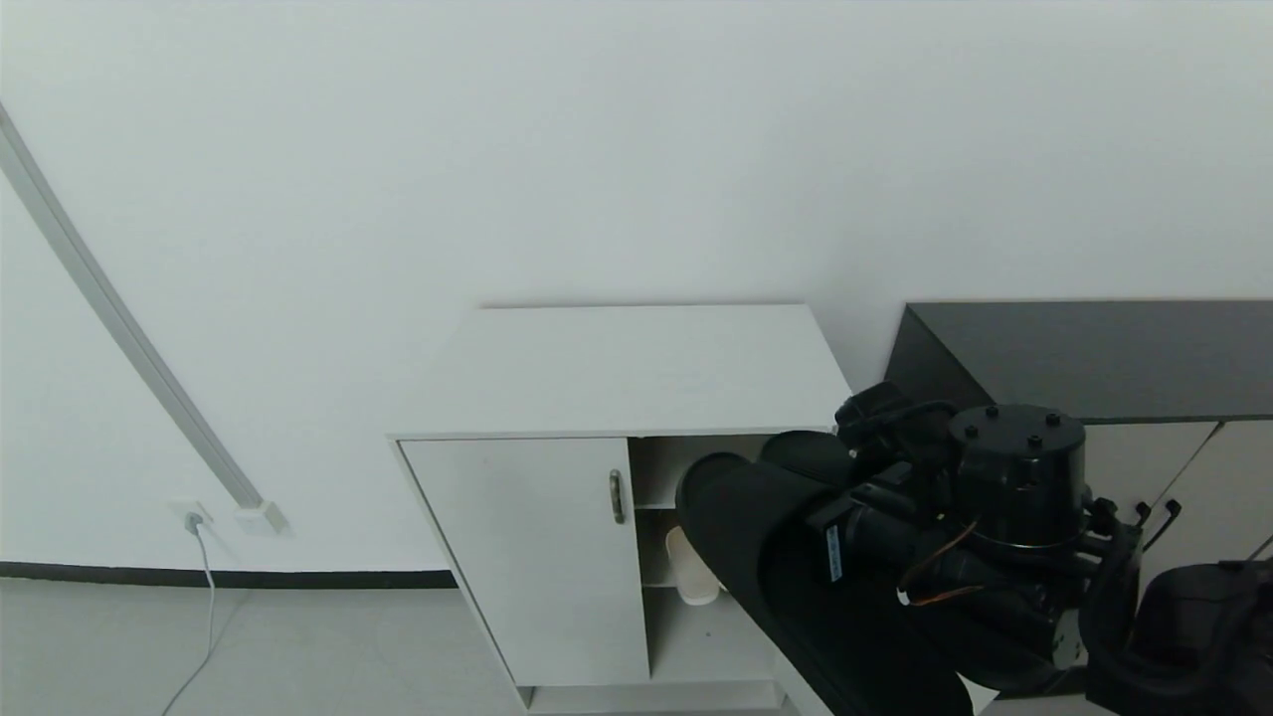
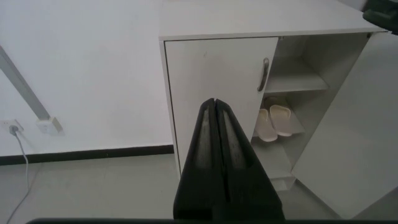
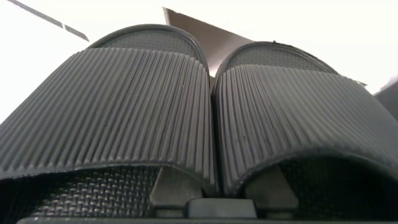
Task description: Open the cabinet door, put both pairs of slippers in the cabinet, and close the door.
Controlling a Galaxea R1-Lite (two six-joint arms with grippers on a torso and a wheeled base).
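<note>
The right gripper (image 3: 214, 198) is pinching the black slippers (image 3: 137, 112) by their inner sides at the straps. The pair is lying side by side, edges touching, with the ribbed straps up and the toes pointing away from the wrist. In the head view the black slippers (image 1: 786, 557) are jutting out from the right arm toward the open right half of the white cabinet (image 1: 627, 368). They are hanging in the air in front of the shelves, with their toe ends overlapping the opening near the upper shelf. Whether the toes are already past the cabinet's front edge cannot be told.

The white slippers (image 1: 693, 572) are sitting inside on the middle shelf, just beside the black pair's toes as seen from the head. In the left wrist view the white slippers (image 2: 277, 121) are lying soles down, side by side.

The left gripper (image 2: 214, 109) is hanging well apart from the cabinet (image 2: 261, 18) with its fingers pressed together and holding nothing. It is facing the closed left door (image 2: 217, 74), near the handle (image 2: 265, 74). The right door (image 2: 348, 124) is standing swung wide open.

A dark cabinet (image 1: 1084, 358) is standing just beside the white one on the robot's right. On the left a wall socket (image 1: 191, 517) is feeding a cable (image 1: 204, 607) down to the floor, under a slanting wall duct (image 1: 109, 308).
</note>
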